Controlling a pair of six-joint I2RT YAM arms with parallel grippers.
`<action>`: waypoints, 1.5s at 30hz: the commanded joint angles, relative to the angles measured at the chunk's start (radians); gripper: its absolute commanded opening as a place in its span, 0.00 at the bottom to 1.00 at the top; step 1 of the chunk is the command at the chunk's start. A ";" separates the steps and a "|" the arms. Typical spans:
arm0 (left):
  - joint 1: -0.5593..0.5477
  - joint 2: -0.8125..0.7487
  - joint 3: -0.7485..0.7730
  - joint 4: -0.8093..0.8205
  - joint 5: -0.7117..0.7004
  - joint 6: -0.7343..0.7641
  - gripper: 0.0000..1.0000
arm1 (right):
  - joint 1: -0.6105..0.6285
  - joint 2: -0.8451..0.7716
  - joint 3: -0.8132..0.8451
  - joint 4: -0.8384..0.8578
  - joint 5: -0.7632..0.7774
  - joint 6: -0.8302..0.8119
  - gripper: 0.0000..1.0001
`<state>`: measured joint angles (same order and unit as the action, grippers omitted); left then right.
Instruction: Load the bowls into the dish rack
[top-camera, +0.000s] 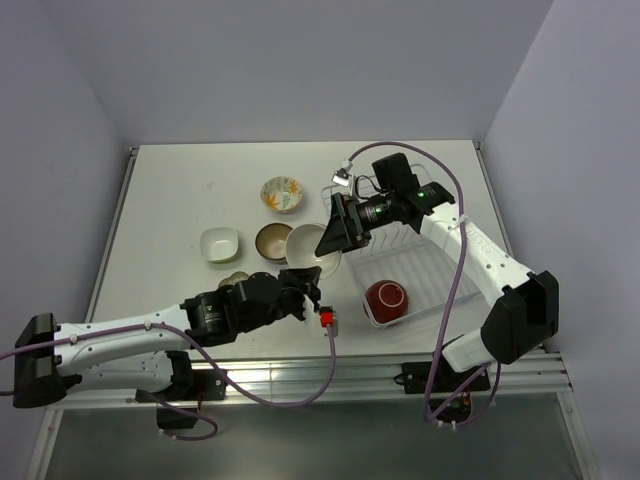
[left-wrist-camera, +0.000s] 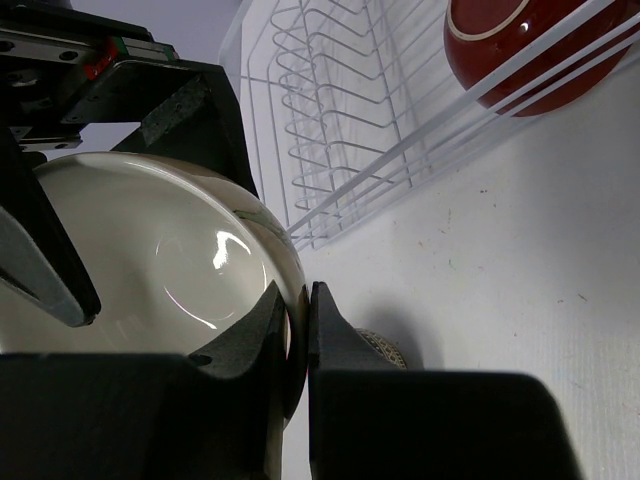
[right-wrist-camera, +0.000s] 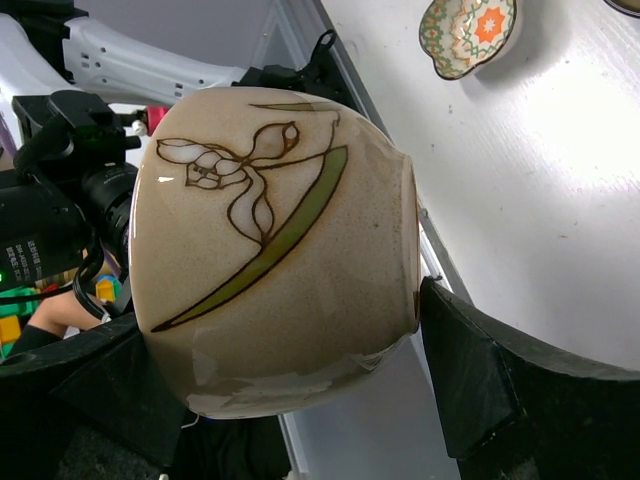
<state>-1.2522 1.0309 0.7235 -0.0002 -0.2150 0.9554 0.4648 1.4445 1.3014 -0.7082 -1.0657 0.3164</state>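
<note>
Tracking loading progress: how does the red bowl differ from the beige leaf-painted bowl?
The red bowl rests inside the dish rack; the beige bowl is held aloft, pinched at its rim by the left claw and spanned by the right claw. The red bowl is red outside with a pale ring; the beige bowl carries a painted flower and green leaf. Both are glossy.

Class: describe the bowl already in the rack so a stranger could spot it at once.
Find the white wire rack on the table's right side. One bowl sits in its near end. It alone is red and inside the rack; the other bowls are left of it.
</note>
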 joint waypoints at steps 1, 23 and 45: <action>-0.007 -0.040 0.039 0.118 0.006 0.017 0.00 | -0.002 -0.006 0.007 0.042 -0.077 0.006 0.88; -0.010 -0.046 0.021 0.060 0.026 0.011 0.34 | -0.054 -0.047 0.029 0.050 -0.100 -0.046 0.00; -0.010 -0.012 0.019 0.017 0.055 0.022 0.40 | -0.084 -0.070 0.050 -0.020 -0.071 -0.132 0.00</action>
<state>-1.2549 1.0096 0.7235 0.0166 -0.1879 0.9676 0.3813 1.4361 1.3014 -0.7364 -1.0927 0.2062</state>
